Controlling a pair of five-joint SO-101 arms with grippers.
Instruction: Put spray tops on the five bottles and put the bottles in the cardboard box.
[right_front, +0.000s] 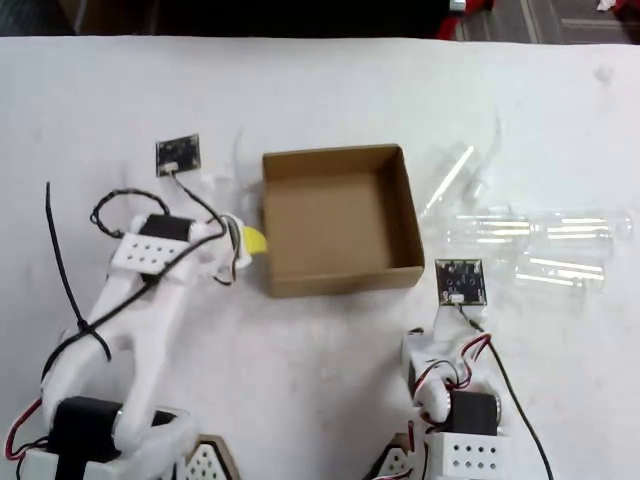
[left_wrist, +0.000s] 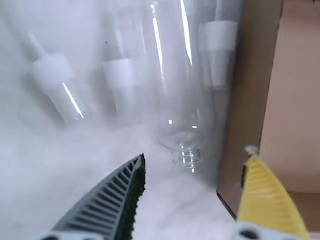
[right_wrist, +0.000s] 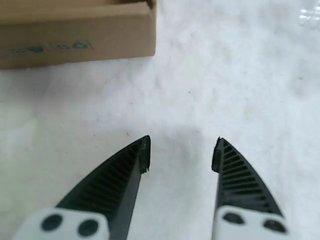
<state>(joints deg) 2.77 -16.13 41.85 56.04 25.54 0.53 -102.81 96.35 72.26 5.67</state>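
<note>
A: What is taking up the most room?

B: The white table (right_front: 320, 90) is stretching across the whole scene. The cardboard box (right_front: 345, 280) is sitting near its middle with its open top facing up.

A: Where are the two arms sitting?

B: The left gripper (left_wrist: 195, 160) is reaching in close beside the box wall on its own side, and its yellow finger (left_wrist: 265, 195) is sitting just next to that wall. Its jaws are standing wide apart and are clamping nothing. The right gripper (right_wrist: 182, 145) is hanging low over bare table just in front of the box's near corner. Its two dark fingers are also spread, with nothing between them.

A: And the bottles?

B: Several clear bottles (right_front: 545, 235) are lying on their sides on the far side of the box from the left arm, well apart from both grippers. I cannot count them reliably. One more bottle (left_wrist: 175, 85) is lying along the box wall, with its bare neck pointing at the gap between the left gripper's fingers. I cannot tell whether anything is touching it.

A: Anything smaller?

B: Three white spray tops (left_wrist: 122, 82) are lying near that bottle, two on the table side and one against the cardboard.
</note>
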